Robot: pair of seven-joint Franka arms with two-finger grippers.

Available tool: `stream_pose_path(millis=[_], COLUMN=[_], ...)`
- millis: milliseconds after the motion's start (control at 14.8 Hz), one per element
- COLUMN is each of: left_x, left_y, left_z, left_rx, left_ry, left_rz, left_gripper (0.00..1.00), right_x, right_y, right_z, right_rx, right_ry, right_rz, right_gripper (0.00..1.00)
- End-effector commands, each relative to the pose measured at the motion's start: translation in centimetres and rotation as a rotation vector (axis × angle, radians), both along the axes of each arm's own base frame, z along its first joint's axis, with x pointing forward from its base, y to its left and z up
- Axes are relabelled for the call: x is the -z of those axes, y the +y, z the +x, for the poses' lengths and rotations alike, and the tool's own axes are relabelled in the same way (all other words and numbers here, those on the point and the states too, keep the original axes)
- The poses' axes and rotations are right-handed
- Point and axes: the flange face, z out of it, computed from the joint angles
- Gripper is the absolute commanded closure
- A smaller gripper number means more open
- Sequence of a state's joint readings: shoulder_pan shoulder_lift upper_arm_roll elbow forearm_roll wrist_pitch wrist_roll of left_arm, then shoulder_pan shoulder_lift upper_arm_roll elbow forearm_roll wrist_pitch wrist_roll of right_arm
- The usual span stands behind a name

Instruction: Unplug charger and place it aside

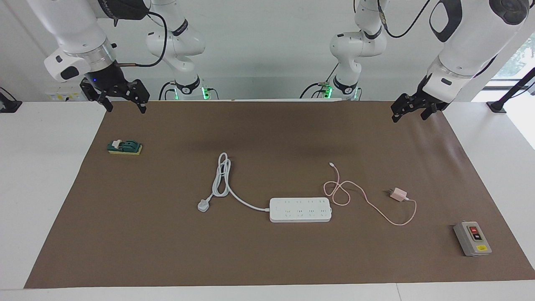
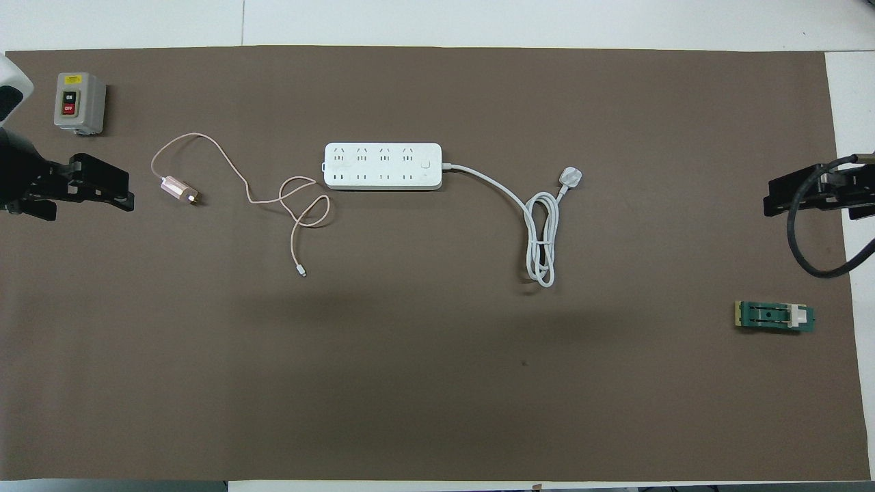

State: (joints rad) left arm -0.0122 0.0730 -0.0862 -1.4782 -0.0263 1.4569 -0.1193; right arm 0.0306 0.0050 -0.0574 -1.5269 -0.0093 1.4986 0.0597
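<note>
The charger [image 1: 399, 194] is a small pale pink cube lying loose on the brown mat, between the white power strip [image 1: 300, 209] and the grey box [image 1: 472, 238]. It is plugged into nothing. Its thin pink cable [image 1: 368, 200] curls in a loop beside the strip's end and finishes in a tiny white connector [image 1: 331, 164]. In the overhead view the charger [image 2: 179, 190] lies a short way from the strip [image 2: 383, 166]. My left gripper [image 1: 409, 116] hangs open and empty, raised over the mat's left side. My right gripper [image 1: 126, 108] hangs open and empty at the right arm's end.
The strip's thick white cord coils toward the right arm's end and finishes in a loose white plug [image 1: 203, 205]. A green block on a yellow base [image 1: 124, 147] sits under the right gripper's end of the mat. The grey box has red and black buttons.
</note>
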Motion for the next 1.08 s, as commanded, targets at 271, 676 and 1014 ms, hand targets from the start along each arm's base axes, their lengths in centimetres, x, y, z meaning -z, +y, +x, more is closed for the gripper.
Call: stream_pose_path(millis=[271, 676, 1014], left_x=[0.2, 0.2, 0.2], left_y=[1.0, 1.6, 1.5], left_z=[-3.6, -1.8, -1.7], left_rx=[0.053, 0.065, 0.070], left_ry=[0.035, -0.016, -0.026], left_rz=[-0.011, -0.022, -0.019], left_gripper=[0.00, 0.00, 0.00], right_x=[0.3, 0.4, 0.3], right_y=[-1.1, -0.9, -0.2], right_z=[-1.0, -0.9, -0.9], right_rx=[0.012, 0.015, -0.009], right_ry=[0.000, 0.001, -0.001], right_rz=[-0.013, -0.012, -0.013], right_gripper=[0.00, 0.00, 0.00])
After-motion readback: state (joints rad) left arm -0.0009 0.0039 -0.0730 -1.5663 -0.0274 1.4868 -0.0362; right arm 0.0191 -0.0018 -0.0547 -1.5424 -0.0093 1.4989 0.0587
